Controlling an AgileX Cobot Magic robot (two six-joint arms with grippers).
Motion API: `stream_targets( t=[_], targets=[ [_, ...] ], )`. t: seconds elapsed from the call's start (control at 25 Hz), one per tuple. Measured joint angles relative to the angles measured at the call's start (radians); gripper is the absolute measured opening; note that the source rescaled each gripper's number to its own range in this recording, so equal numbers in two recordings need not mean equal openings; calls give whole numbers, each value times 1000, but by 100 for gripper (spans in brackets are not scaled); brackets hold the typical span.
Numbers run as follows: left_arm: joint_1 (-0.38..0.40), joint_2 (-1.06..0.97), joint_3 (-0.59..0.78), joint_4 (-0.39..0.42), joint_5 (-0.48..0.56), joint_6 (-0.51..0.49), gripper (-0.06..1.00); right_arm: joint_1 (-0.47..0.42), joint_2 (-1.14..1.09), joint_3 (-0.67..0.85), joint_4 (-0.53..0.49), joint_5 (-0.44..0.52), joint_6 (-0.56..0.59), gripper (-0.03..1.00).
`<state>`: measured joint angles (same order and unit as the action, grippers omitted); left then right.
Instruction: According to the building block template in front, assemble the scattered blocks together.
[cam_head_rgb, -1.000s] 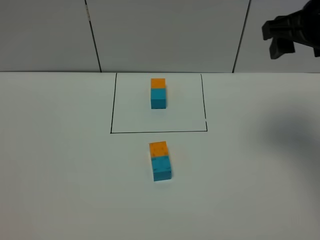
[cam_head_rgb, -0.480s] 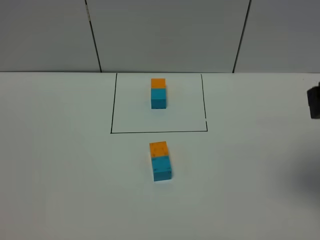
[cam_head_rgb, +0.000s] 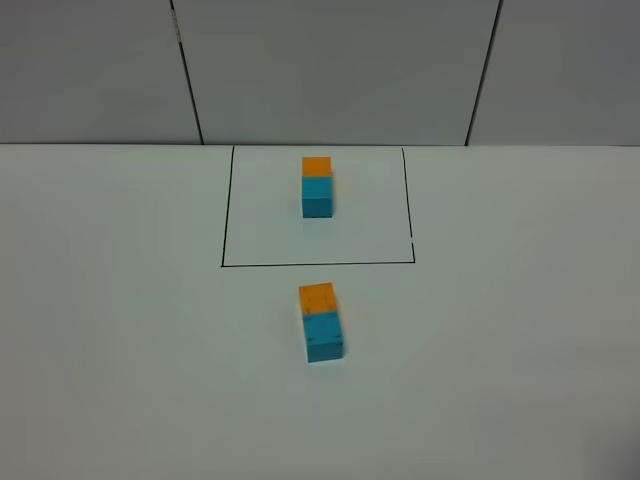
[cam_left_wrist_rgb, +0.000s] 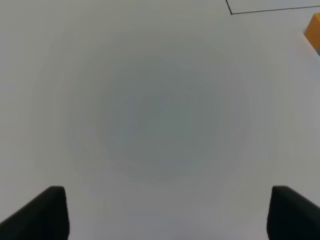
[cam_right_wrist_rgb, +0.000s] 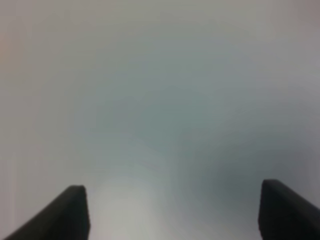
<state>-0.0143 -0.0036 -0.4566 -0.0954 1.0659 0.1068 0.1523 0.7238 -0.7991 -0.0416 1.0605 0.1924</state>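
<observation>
The left gripper (cam_left_wrist_rgb: 165, 212) shows only its two dark fingertips (cam_left_wrist_rgb: 42, 212), set wide apart with nothing between them and only bare white table (cam_head_rgb: 520, 350) beneath. The right gripper (cam_right_wrist_rgb: 172, 212) looks the same: two dark fingertips (cam_right_wrist_rgb: 285, 210) spread wide, holding and touching nothing, over a blurred pale surface. Neither gripper appears in the high view. A second ago the right gripper hung dark at the upper right of that view, above the far table edge; half a second ago only a sliver showed at the right border; now it is gone, and the blocks have not shifted. Taking the drawn black rectangle (cam_head_rgb: 222, 205) as landmark: the building block template (cam_head_rgb: 317, 186) sits inside it, close to its far side, orange cube behind, teal cube in front, touching. The scattered blocks lie just outside the rectangle's near line, roughly centred on it: the orange block (cam_head_rgb: 317, 297) nearer the line and the teal block (cam_head_rgb: 323, 336) touching it on the near side, the pair turned slightly askew. In the left wrist view a corner of the rectangle and a sliver of orange show at the frame's edge. Open white table spreads to both sides of the rectangle and in front of the blocks; behind the rectangle the table ends at a grey panelled wall (cam_head_rgb: 340, 70).
</observation>
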Motion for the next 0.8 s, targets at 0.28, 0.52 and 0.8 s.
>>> stream_targets(
  t=[0.28,0.52,0.8],
  targets=[
    [0,0,0,0,0,0,80,0,-316,171,-5,-1,-1,82],
    [0,0,0,0,0,0,80,0,-490,236,-6,0,-21,82],
    [0,0,0,0,0,0,80,0,-564,266,-5,44,-91,79]
  ],
)
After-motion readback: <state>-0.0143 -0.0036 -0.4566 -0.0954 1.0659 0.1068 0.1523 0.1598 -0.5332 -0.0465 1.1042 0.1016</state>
